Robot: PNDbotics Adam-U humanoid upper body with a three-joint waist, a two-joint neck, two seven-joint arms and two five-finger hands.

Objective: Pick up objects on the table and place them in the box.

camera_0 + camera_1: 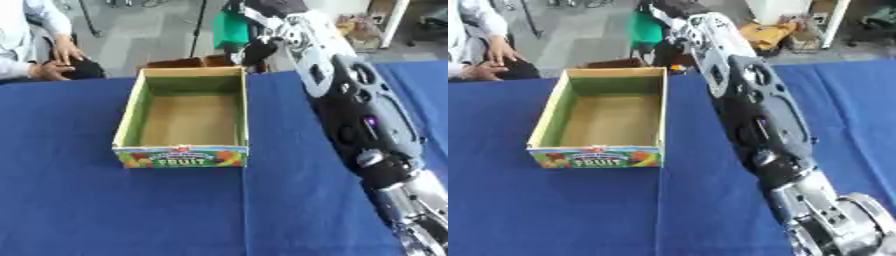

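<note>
Reaching past box [184, 112], right hand [262, 47] perhaps holding something

**Around the edges of my view**

I see a blue cloth [131, 210] covering the worktop, with a seam running toward me. Beyond its far edge lies grey floor [149, 35]. A person's sleeve and hands [52, 62] show at the far left. A green object [646, 29] is in my right gripper, and yellow clutter [770, 34] sits further back.

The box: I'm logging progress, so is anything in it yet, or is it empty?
Empty. The box stands upright with its top open, and only its bare brown floor shows between the green inner walls; nothing lies inside.
</note>
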